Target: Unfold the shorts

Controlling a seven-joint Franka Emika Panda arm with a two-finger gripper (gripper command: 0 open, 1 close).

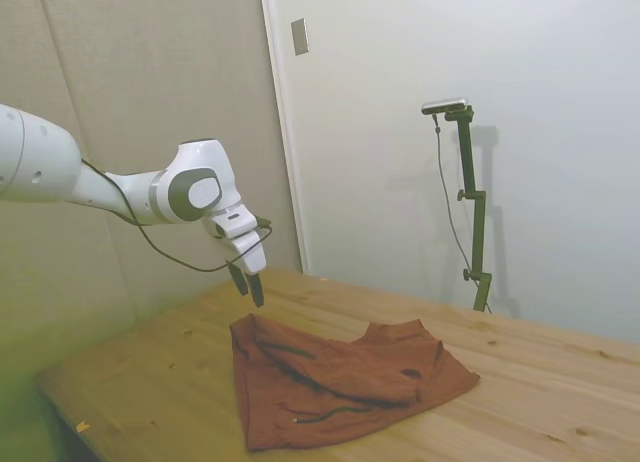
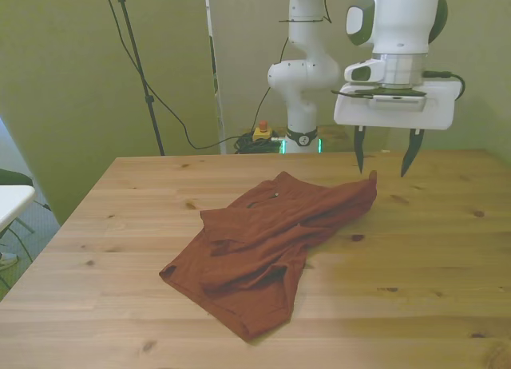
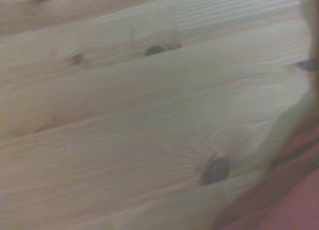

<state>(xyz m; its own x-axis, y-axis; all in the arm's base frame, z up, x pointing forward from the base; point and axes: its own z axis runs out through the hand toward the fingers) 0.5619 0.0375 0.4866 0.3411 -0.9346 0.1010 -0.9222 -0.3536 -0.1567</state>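
**Shorts still folded; gripper empty above one corner**

The shorts (image 2: 267, 245) are found lying on the table (image 2: 447, 265), in the middle of the front view and in the lower middle of the side view. The garment is not yet spread. One layer is seen doubled over another along a diagonal, with ridges and overlapping edges across the centre, and a dark cord (image 1: 325, 415) is noted near the lower edge in the side view. One corner (image 2: 366, 187) is raised slightly toward the upper right of the cloth in the front view.

The gripper (image 2: 385, 156) is observed in the upper right of the front view, hanging above the table just beside that raised corner and clear of the cloth. Its fingers (image 2: 358, 152) are spread wide and nothing is held between them. In the side view the gripper (image 1: 247, 285) is placed left of centre, above the cloth's far-left corner.

In the wrist view, bare table boards (image 3: 129, 120) fill most of the frame, and only a blurred strip of the shorts (image 3: 289, 200) enters at the lower right.

It is judged that no unfolding has been completed. A grasp of the upper layer and its drawing-out flat remain outstanding.
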